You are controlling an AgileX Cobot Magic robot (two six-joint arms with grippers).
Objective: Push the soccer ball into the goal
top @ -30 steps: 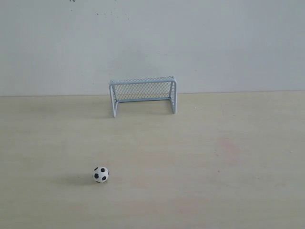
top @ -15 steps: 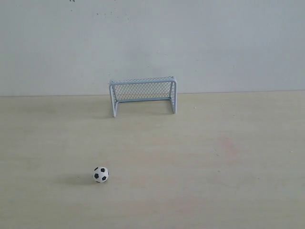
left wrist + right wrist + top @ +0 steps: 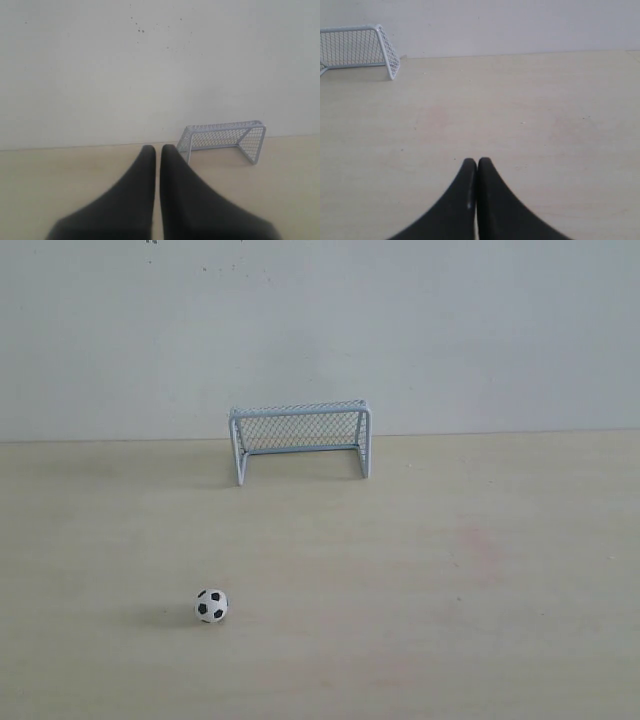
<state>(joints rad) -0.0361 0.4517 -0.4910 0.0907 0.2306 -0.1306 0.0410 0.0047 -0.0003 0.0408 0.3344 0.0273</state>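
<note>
The soccer ball (image 3: 211,606), tiny, white with black patches, rests on the table near the front left in the exterior view. The goal (image 3: 300,438), pale blue-white with mesh netting, stands against the back wall with its mouth facing the front. Neither arm shows in the exterior view. My left gripper (image 3: 158,148) is shut with nothing between its black fingers; the goal (image 3: 225,137) stands ahead of it and the ball is out of that view. My right gripper (image 3: 477,161) is shut and empty above bare table, the goal (image 3: 357,46) far off to one side.
A pale wooden table (image 3: 450,570) runs back to a plain white wall (image 3: 450,330). Nothing else stands on it.
</note>
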